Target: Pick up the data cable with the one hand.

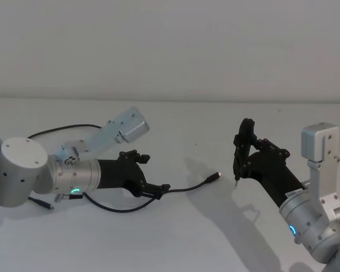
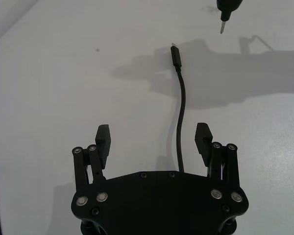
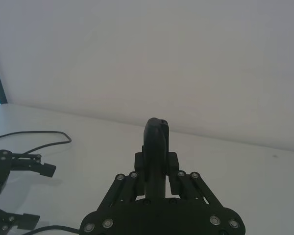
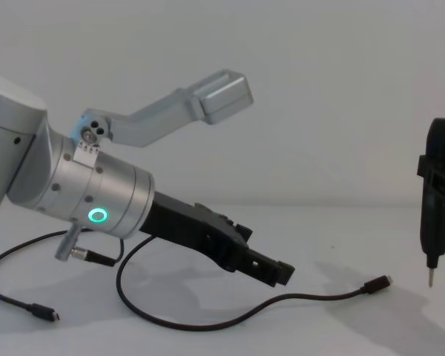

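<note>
Two grippers are working over the white table (image 1: pixel 181 243) in front of you. Your left gripper (image 1: pixel 153 171) is reaching forward and to the right from the left side of the table. It is sitting low over the surface with its jaws spread wide, and nothing is clamped between them.

The data cable (image 2: pixel 181 107) is lying flat on the table and running straight through that gap. In the left wrist view it is passing nearer one finger (image 2: pixel 203 138) than the other and touching neither. From the chest camera you are seeing the fingertips hanging just above the cord, with a sliver of table showing between them.

Beyond the fingertips the cable is carrying on toward the right and ending in its small silver-tipped plug (image 1: pixel 216 176). The plug is resting on the table between the two grippers, nearer the right one. Behind the jaws the cord is curving back in a loop under the left wrist.

Your right gripper (image 1: pixel 245 164) is standing off on the right side, raised, and pinching an upright black device (image 1: pixel 245 141). Its thin metal tip (image 1: pixel 236 183) is pointing down, near the plug but apart from it. Another part of the same cable is arcing across the table behind the left arm.
</note>
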